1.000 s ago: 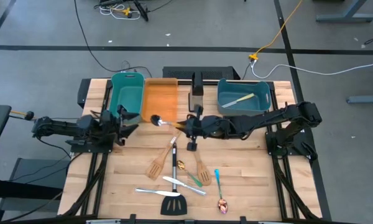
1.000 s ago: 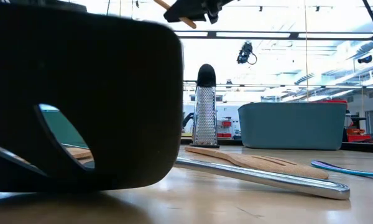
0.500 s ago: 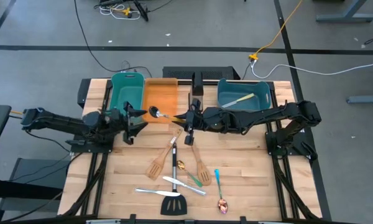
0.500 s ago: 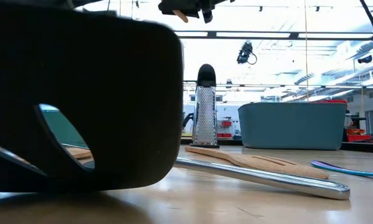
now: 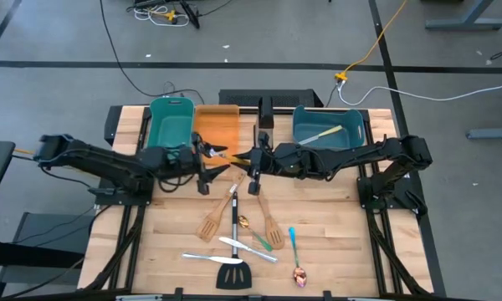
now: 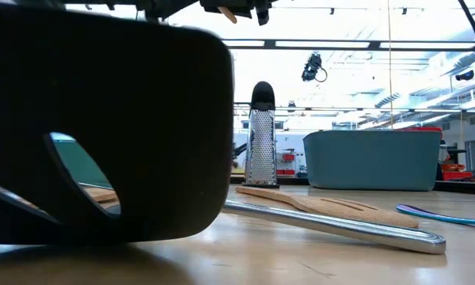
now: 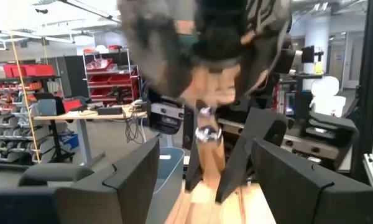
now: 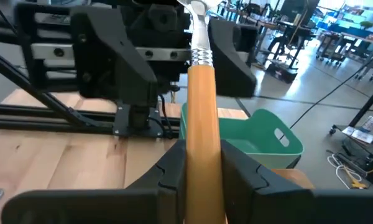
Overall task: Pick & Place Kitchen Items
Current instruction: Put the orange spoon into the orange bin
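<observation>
A spoon (image 5: 226, 155) with a wooden handle and a steel neck and head hangs above the table's middle, near the orange bin (image 5: 216, 125). My right gripper (image 5: 253, 159) is shut on it. My left gripper (image 5: 206, 169) has reached in from the left and is open. In the right wrist view its fingers (image 8: 127, 56) stand on either side of the spoon's head end; I see no touch. Other utensils lie on the near half: wooden spatulas (image 5: 209, 224), a black slotted turner (image 5: 233, 272), knives (image 5: 234, 247) and a blue-handled spoon (image 5: 292, 241). My right gripper pinches the spoon's wooden handle (image 8: 203, 134) between its two fingers. The fingers come about level from the table's right and lie along the handle. The spoon is lifted clear, roughly level, with its steel neck (image 8: 201, 56) and head pointing toward the table's left.
A teal bin (image 5: 171, 125), the orange bin and a blue bin (image 5: 328, 144) holding a pale utensil stand along the far edge. A steel grater (image 6: 261, 134) stands between the orange and blue bins. The black turner's head fills the left of the low view.
My left gripper has travelled up and toward the table's right, from beside the teal bin to the spoon's head, and has stayed open. My right gripper has risen a little and turned slightly, still shut on the spoon. The spoon's head has swung slightly toward the far edge.
</observation>
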`<state>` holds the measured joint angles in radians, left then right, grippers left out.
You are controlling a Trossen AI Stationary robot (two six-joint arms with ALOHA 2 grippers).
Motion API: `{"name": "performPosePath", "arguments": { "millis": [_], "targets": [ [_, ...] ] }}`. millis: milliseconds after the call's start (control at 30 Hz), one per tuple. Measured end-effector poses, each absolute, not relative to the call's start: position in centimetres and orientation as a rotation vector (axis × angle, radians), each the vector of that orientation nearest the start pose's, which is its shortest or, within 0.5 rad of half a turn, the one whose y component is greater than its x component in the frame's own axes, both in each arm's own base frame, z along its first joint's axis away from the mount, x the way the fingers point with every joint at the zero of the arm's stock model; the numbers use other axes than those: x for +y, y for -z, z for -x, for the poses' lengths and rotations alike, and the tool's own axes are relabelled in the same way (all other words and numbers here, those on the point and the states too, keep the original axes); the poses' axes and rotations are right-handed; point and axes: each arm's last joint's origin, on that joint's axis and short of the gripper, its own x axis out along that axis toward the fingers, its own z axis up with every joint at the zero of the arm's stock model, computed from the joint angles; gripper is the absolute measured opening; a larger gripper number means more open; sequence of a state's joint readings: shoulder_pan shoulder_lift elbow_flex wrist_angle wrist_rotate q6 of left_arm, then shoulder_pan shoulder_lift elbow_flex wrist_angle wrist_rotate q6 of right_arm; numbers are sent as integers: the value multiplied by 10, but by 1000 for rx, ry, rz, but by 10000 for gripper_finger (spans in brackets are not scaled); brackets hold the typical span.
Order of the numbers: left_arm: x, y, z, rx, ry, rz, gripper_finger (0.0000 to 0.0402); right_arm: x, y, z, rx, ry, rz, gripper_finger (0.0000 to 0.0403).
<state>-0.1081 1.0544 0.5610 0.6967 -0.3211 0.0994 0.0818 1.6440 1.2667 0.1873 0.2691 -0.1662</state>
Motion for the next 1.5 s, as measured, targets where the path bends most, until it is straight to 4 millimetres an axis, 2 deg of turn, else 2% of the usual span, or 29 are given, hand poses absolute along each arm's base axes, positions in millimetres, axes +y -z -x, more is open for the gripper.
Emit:
{"name": "performPosePath", "arguments": {
  "millis": [200,300,433,600,733,933,1233,1500],
  "targets": [
    [-16,-296,-246,-195,-227,-65,258,24,-314,-383,202,155,201,73],
    [-14,-299,-251,-198,-236,-70,241,24,-314,-383,200,150,200,73],
    [-11,-300,-254,-198,-235,-50,175,24,-314,-383,202,155,198,73],
    [-12,-299,-254,-195,-180,-50,50,24,-314,-383,205,150,212,73],
    [-12,-299,-254,-195,-169,-47,49,24,-314,-382,206,158,214,74],
    [-11,-298,-254,-179,-203,-40,49,23,-314,-382,206,186,208,106],
    [-6,-296,-255,-168,-227,-31,49,22,-313,-382,217,216,245,81],
    [5,-295,-255,-151,-286,-39,49,18,-311,-380,256,360,277,145]
  ]
}}
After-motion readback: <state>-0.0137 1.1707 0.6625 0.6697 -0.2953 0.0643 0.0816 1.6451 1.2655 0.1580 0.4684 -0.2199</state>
